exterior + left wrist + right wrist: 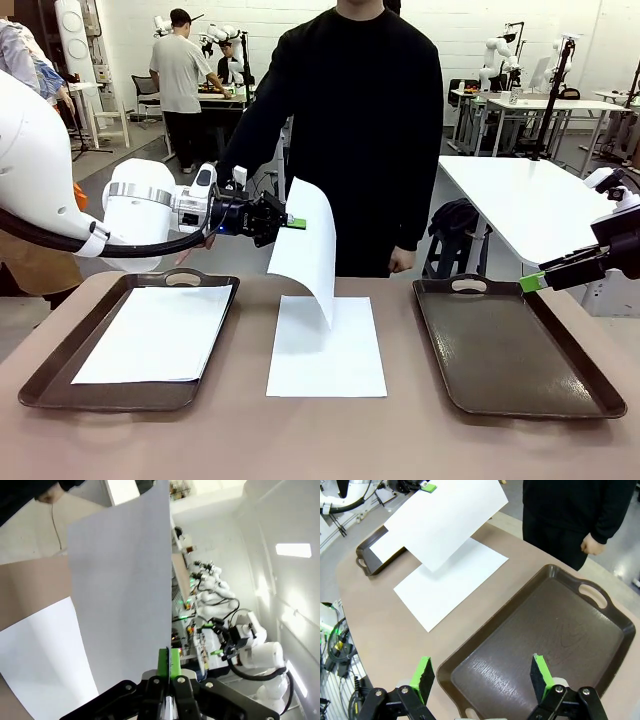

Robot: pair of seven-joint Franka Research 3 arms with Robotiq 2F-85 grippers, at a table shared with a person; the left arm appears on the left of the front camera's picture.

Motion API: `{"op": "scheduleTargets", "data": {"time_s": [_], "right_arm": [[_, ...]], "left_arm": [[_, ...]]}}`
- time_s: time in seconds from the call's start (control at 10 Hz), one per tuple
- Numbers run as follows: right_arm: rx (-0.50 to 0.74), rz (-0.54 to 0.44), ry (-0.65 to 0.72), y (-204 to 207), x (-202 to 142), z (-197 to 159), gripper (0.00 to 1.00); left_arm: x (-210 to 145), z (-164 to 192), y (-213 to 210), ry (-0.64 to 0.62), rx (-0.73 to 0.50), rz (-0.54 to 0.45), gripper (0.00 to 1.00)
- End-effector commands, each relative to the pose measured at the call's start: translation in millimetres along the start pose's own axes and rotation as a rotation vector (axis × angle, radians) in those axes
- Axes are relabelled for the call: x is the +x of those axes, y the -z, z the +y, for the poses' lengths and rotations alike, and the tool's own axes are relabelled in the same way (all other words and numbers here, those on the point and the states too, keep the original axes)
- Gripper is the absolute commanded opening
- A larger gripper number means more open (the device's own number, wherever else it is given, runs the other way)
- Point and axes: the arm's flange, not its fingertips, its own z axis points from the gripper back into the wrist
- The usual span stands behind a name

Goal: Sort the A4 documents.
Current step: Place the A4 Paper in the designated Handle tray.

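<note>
You have one A4 document, the lifted sheet [305, 250], off the table and held by its edge in the left gripper [297, 222]. The jaws are closed tight on the paper, with the green pads pinching it. In the front view the sheet hangs curved from the grip with its lower corner pointing down. In the left wrist view it rises straight up from between the fingers.

Directly below it, a second sheet [327, 350] lies flat on the middle of the table [320, 440], between the two trays. You cannot tell from the front view whether the hanging corner touches it. In the right wrist view the lifted sheet appears clear of it.

A third sheet [155, 335] lies flat inside the left tray [30, 385], slightly askew.

The right tray [520, 350] holds no paper. Your right gripper [482, 672] is held high above the table with its jaws spread wide and nothing between them. In the right wrist view one finger appears against the tray floor and the other outside the rim.

A person [360, 120] in black stands at the far side of the table, behind the lifted sheet.
</note>
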Motion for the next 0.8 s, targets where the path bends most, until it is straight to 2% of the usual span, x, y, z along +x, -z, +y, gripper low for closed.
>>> {"op": "scheduleTargets", "data": {"time_s": [0.0, 0.1, 0.2, 0.4, 0.7], "right_arm": [[0.017, -0.025, -0.007, 4.0, -0.3, -4.2, 1.00], [0.017, -0.025, -0.007, 4.0, -0.3, -4.2, 1.00], [0.017, -0.025, -0.007, 4.0, -0.3, -4.2, 1.00], [0.017, -0.025, -0.007, 4.0, -0.3, -4.2, 1.00], [0.017, -0.025, -0.007, 4.0, -0.3, -4.2, 1.00]], "left_arm": [[9.1, -29.2, -7.2, 0.099, 0.104, 0.132, 0.01], [1.6, -46.9, -20.8, 0.121, 0.116, 0.205, 0.01], [-9.3, -61.2, -37.5, 0.122, 0.173, 0.231, 0.01], [-37.2, -75.2, -69.5, -0.001, 0.166, 0.321, 0.01], [-67.9, -59.5, -105.3, -0.107, 0.140, 0.308, 0.01]]}}
